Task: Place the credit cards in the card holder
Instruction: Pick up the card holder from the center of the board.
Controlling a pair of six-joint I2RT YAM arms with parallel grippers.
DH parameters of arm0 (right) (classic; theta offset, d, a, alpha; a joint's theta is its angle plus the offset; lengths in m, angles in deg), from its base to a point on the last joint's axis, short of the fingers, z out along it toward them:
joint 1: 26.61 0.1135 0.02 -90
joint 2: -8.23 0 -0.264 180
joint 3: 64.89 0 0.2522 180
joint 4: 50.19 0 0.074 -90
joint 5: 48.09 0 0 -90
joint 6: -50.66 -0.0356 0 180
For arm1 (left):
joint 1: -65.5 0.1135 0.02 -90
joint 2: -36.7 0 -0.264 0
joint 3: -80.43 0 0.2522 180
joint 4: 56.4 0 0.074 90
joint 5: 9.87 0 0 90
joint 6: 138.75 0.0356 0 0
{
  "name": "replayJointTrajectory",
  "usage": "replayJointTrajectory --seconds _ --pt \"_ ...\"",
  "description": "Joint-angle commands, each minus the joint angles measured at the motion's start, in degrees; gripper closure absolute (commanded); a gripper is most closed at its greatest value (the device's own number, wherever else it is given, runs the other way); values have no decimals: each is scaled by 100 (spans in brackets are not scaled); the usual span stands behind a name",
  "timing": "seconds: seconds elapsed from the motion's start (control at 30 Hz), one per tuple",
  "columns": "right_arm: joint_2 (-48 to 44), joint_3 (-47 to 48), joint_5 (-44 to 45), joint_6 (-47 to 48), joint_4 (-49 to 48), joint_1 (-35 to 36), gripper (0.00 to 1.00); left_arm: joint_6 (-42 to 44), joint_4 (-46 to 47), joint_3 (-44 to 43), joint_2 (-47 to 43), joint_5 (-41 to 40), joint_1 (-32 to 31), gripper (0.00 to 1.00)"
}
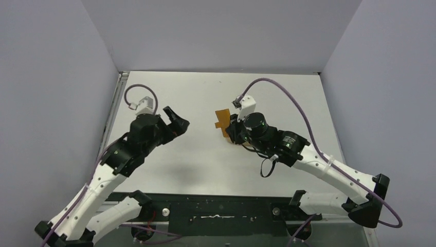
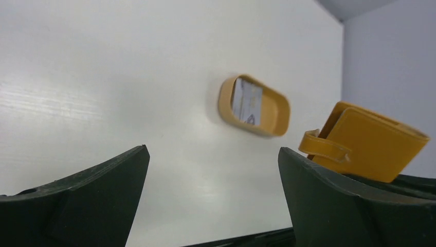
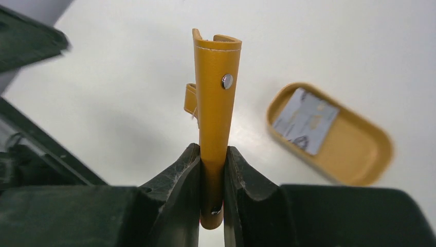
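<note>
A: Left hand (image 1: 177, 123), state?

B: Fingers spread wide and gripping nothing. Its own camera shows the two dark fingertips (image 2: 92, 200) far apart, with bare tabletop (image 2: 103, 77) between them. It hangs over the left half of the tabletop, well apart from the right hand.

A: Right hand (image 3: 212, 154)?

B: Pinched tight on the card holder (image 3: 216, 103). The two fingers press its flat sides near one end. The rest of it sticks out past the fingertips, edge-on to the wrist camera.

A: Any detail on the card holder?

B: It is tan-orange and folded shut. A small metal stud (image 3: 226, 81) shows on the narrow face, and a strap tab (image 3: 191, 98) juts from its left side. From above it sits near the middle of the tabletop, just left of the right hand. I cannot tell whether its far end touches the surface.

A: Cards?

B: I see one credit card (image 3: 306, 119), silvery grey-white. It lies flat inside an orange oval tray (image 3: 360, 159), toward the tray's left end in the right wrist view. The printing on it is too blurred to read.

A: Where is the tray relative to the card holder?

B: It rests on the tabletop beside the card holder without touching it. The right wrist camera puts it on the right. The left wrist camera puts it left of the card holder and further off. I cannot make the tray out in the overhead view.
</note>
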Motion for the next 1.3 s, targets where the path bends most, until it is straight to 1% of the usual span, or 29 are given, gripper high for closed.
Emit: replayJointTrajectory --seconds 0.0,0.07,0.13,0.2,0.27,0.33,0.4,0.53,0.6,0.7,0.87,1.03,1.17,1.27 --pt "72 597 3266 2908 791 1144 100 292 -225 -356 -726 -932 119 3" --pt "83 450 4415 4244 -141 1597 100 510 210 -447 -905 -628 164 3" --pt "121 117 5071 5569 -1321 1817 100 545 510 -567 -964 -242 176 3" --pt "224 -92 5393 6731 -2293 1912 100 560 922 -575 -1009 241 176 3" --pt "322 -417 5650 8145 -3628 2064 100 573 1308 -511 -1045 569 176 3" --pt "473 -758 5745 9455 -4815 2225 100 564 1707 -422 -1090 793 177 3" --pt "612 -1074 5734 10513 -5871 2366 100 410 2115 -313 -1100 991 176 3" --pt "728 -1375 5646 11300 -6626 2700 100 -36 3136 4 -1016 1526 170 3" --pt "781 -1510 5588 11675 -7060 2837 100 -185 3338 -29 -899 1705 167 3" --pt "847 -1566 5541 12079 -7524 2939 100 -283 3389 -145 -726 1972 146 3" --pt "1008 -1662 5455 12678 -8280 3045 100 -326 3445 -235 -611 2180 14 3" --pt "1327 -1631 5290 13416 -9312 3136 100 -359 3459 -311 -505 2326 -183 3" --pt "1516 -1495 5236 13637 -9606 3145 100 -371 3502 -387 -440 2341 -359 3" --pt "1584 -1415 5236 13728 -9766 3158 100 -207 3423 -492 -338 2266 -649 3"
